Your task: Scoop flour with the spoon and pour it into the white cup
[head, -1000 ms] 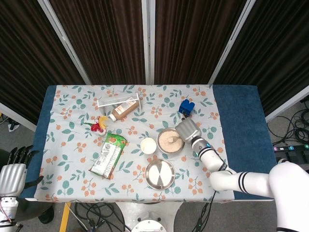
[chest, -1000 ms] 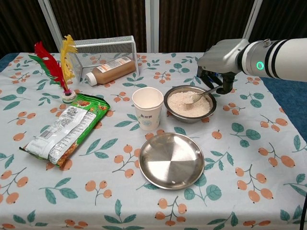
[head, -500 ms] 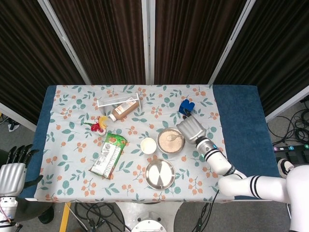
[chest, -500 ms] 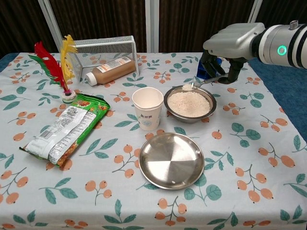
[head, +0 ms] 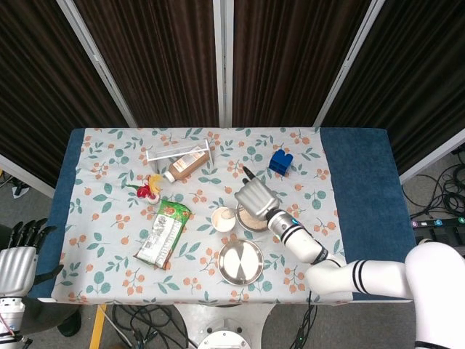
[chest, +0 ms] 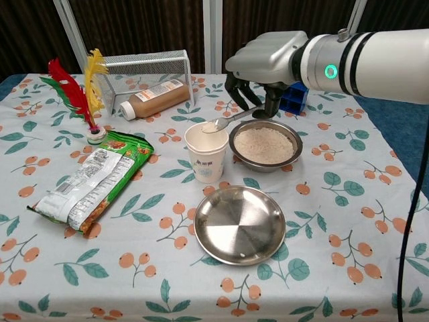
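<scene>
My right hand (chest: 265,64) (head: 256,198) holds a metal spoon (chest: 226,121) by its handle. The spoon's bowl carries a heap of flour and hovers just over the rim of the white paper cup (chest: 206,151) (head: 223,218). To the right of the cup stands the metal bowl of flour (chest: 264,144), partly hidden under my hand in the head view. My left hand (head: 19,254) hangs off the table at the lower left edge of the head view, its fingers apart and holding nothing.
An empty metal plate (chest: 240,225) lies in front of the cup. A green snack bag (chest: 90,180), a feathered shuttlecock (chest: 80,100), a brown bottle (chest: 155,98) under a wire rack (chest: 147,67) and a blue block (chest: 293,98) sit around.
My right hand lifted the loaded spoon out of the flour bowl and carried it left, so its bowl now hangs over the white cup.
</scene>
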Tool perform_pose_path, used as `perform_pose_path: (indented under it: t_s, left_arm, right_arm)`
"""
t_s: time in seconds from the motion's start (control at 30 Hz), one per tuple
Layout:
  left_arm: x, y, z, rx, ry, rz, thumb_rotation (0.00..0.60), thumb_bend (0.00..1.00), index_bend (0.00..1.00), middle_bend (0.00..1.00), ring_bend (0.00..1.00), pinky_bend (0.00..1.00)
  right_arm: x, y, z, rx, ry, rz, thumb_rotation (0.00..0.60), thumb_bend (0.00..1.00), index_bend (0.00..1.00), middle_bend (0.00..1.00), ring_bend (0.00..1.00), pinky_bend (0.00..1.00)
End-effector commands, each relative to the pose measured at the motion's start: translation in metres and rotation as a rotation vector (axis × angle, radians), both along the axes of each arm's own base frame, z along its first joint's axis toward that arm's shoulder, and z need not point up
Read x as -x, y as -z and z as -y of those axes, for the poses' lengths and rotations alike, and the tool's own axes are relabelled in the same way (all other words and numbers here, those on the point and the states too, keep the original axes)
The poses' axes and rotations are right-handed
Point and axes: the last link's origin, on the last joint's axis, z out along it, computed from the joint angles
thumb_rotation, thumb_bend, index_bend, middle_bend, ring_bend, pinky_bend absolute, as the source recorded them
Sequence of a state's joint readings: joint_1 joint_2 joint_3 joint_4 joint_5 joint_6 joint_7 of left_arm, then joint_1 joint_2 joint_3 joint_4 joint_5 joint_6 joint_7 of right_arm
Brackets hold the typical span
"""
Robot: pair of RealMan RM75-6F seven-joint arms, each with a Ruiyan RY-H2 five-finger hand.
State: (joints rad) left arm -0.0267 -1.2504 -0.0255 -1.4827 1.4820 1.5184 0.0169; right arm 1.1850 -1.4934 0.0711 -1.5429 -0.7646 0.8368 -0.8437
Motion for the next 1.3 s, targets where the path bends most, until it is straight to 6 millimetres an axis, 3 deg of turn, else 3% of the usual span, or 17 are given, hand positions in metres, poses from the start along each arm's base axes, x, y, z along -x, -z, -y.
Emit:
perform_pose_path:
  t_s: [0.03, 0.4, 0.77, 1.03, 1.3]
  left_arm:
    - [0.001, 0.0, 0.001, -0.003, -0.004, 0.002, 0.6, 0.02, 0.28, 0.23, 0.12, 0.06]
    - [0.004, 0.003, 0.001, 0.001, -0.008, 0.018, 0.6, 0.02, 0.28, 0.23, 0.12, 0.06]
    - [0.004, 0.002, 0.002, 0.001, -0.008, 0.027, 0.6, 0.02, 0.28, 0.23, 0.12, 0.06]
    - [0.004, 0.003, 0.002, 0.003, -0.008, 0.029, 0.6, 0.03, 0.28, 0.23, 0.12, 0.06]
    - [0.005, 0.003, 0.003, 0.004, -0.01, 0.03, 0.6, 0.02, 0.28, 0.22, 0.12, 0.06]
  right_arm:
    - [-0.013, 0.009, 0.0, 0.03, -0.102, -0.071, 0.6, 0.33, 0.59, 0.58, 0.28, 0.0]
    - [-0.029, 0.008, -0.013, 0.187, -0.511, -0.276, 0.6, 0.33, 0.59, 0.58, 0.27, 0.0]
    - [-0.03, 0.011, -0.026, 0.266, -0.777, -0.472, 0.6, 0.33, 0.59, 0.58, 0.27, 0.0]
    - [-0.029, 0.015, -0.033, 0.29, -0.897, -0.551, 0.6, 0.33, 0.6, 0.58, 0.26, 0.0]
    - [-0.028, 0.015, -0.035, 0.301, -0.904, -0.569, 0.6, 0.33, 0.6, 0.58, 0.26, 0.0]
